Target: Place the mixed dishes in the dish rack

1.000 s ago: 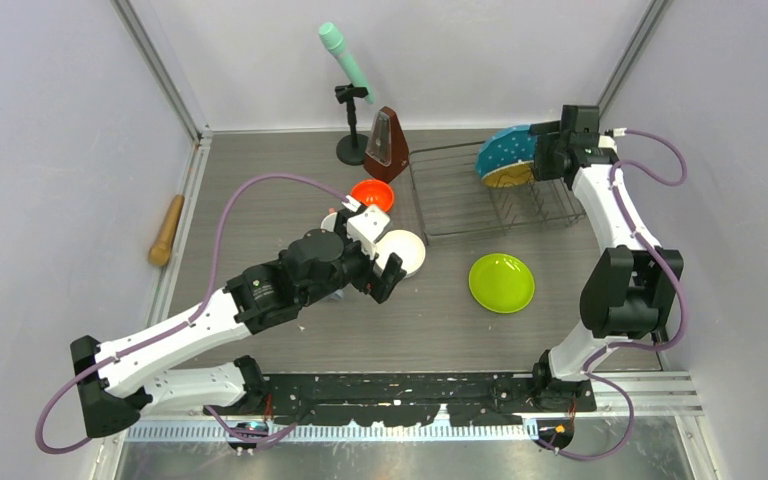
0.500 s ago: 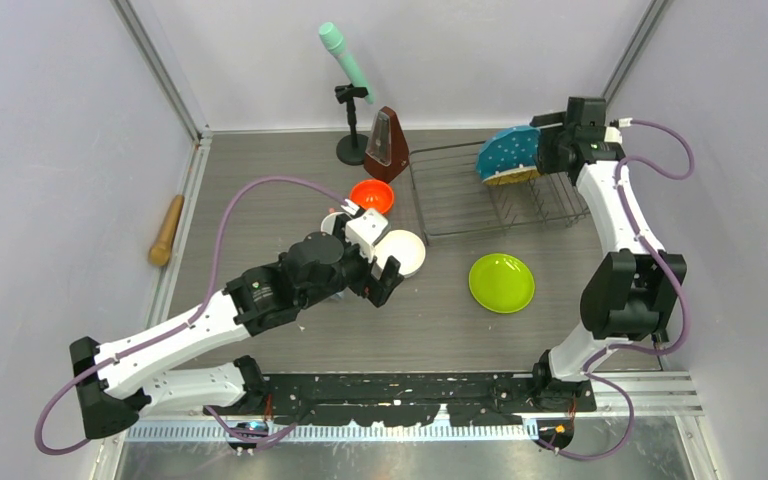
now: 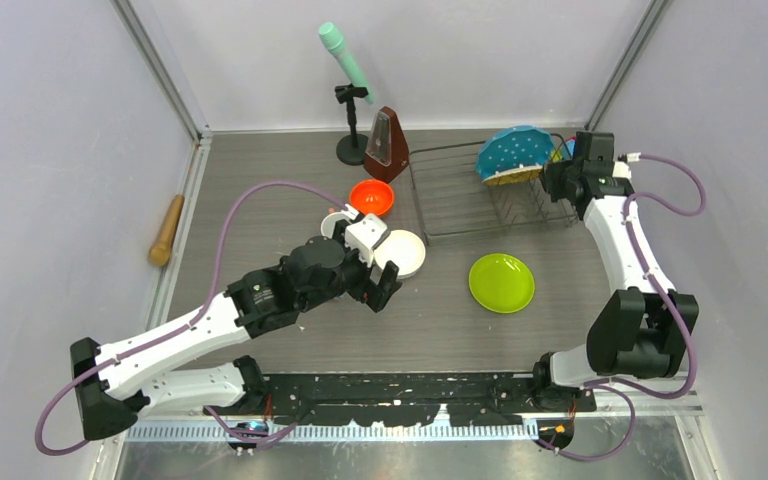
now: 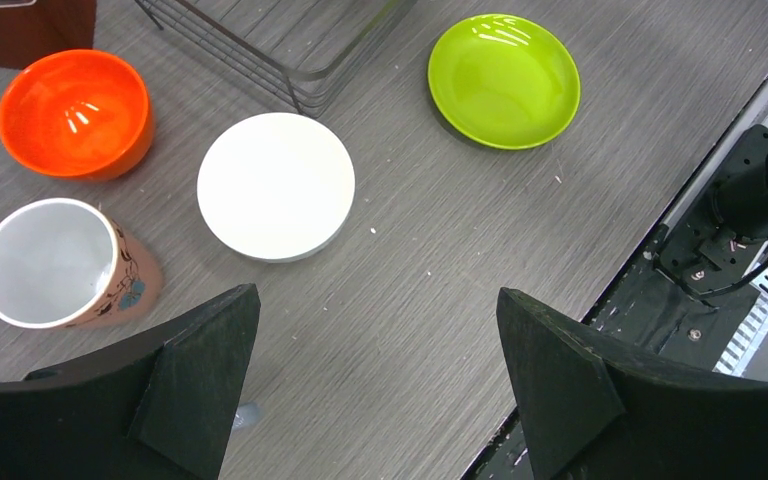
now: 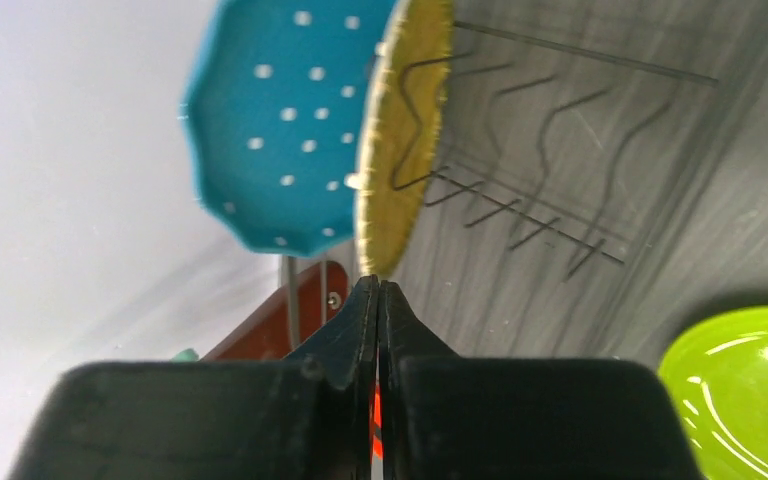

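Observation:
The scalloped teal plate [image 3: 513,150] with white dots stands on edge between the prongs at the right end of the dish rack [image 3: 455,200]. In the right wrist view its teal face [image 5: 285,130] and a separate yellow plate show among the rack wires [image 5: 550,190]. My right gripper [image 3: 550,173] [image 5: 377,285] is shut on nothing, its tips just off the plate's rim. My left gripper [image 3: 385,283] [image 4: 372,300] hangs wide open above bare table. Ahead of it lie the white bowl [image 4: 276,186], the orange bowl [image 4: 75,112], the pinkish mug [image 4: 55,265] and the lime-green plate [image 4: 505,65].
A brown metronome [image 3: 387,143] stands at the rack's left end, with a teal microphone on a black stand [image 3: 348,70] behind it. A wooden pestle [image 3: 167,230] lies by the left wall. The lime-green plate [image 3: 501,282] lies in front of the rack.
My right gripper has let go of the teal plate, drawn back to the right and shut. The plate now stands unheld in the rack. The left arm has barely moved.

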`<action>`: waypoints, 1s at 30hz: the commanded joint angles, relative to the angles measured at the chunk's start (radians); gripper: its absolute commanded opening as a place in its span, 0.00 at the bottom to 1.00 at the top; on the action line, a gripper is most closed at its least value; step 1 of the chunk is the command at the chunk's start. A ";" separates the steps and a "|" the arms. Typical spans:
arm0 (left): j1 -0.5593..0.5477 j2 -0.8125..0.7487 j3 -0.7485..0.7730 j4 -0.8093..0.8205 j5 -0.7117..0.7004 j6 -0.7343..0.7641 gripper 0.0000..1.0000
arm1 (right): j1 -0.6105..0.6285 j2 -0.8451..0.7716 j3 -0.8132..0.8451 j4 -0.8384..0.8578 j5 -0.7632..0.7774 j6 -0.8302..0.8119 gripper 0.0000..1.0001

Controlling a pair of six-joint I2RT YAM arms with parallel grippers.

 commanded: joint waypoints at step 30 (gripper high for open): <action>-0.010 0.203 -0.093 0.210 0.171 -0.328 0.87 | -0.005 0.323 0.221 0.206 -0.146 -0.004 0.54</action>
